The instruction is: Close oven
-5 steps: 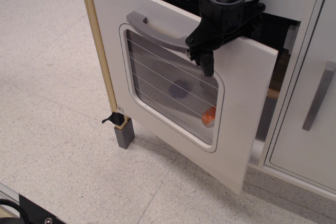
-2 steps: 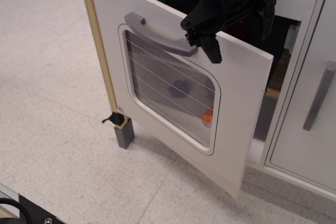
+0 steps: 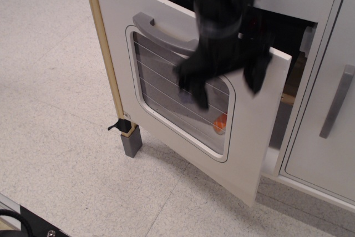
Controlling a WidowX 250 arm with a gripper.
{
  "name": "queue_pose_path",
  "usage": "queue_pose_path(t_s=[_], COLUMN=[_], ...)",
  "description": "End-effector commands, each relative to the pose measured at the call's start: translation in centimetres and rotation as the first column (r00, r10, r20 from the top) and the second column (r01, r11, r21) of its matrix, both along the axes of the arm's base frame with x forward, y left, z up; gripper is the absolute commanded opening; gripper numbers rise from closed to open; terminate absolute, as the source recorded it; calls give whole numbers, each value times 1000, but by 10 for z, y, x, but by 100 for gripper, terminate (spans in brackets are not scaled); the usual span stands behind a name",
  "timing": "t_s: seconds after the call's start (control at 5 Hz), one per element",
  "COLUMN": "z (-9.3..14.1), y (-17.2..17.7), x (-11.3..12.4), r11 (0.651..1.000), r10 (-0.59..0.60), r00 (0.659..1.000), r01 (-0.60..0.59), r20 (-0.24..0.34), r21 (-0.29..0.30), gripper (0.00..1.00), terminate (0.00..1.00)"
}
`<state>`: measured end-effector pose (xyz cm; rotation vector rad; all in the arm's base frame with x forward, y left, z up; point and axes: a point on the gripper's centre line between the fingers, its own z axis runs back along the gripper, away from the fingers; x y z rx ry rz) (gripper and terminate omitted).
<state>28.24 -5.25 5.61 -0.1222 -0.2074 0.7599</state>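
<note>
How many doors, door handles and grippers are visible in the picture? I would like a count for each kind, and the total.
Doors: 2, the open oven door and the cabinet door
Door handles: 2, the grey curved handle and the straight metal bar handle
Grippers: 1, the black gripper, blurred
Total: 5

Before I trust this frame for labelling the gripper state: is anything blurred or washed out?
In the observation.image view the gripper is smeared by motion blur, so its jaws cannot be read; the oven door, its window and the handle stay sharp; lighting is even, with no strong glare.
</note>
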Motion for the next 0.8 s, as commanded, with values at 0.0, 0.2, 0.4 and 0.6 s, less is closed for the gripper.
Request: queue_pose_path(t_s=[0.0,0.2,0.4,0.6], z=[-19,-25,-28,-27], y=[12,10,8,4], x=[30,54,74,94], r11=[996,992,986,981], r10=[45,94,138,174], r00=[994,988,980,974], r01=[-53,-103,-150,-184], r20=[100,120,140,147], r21=[71,73,74,58], gripper=[100,100,100,100], terminate=[0,0,0,0])
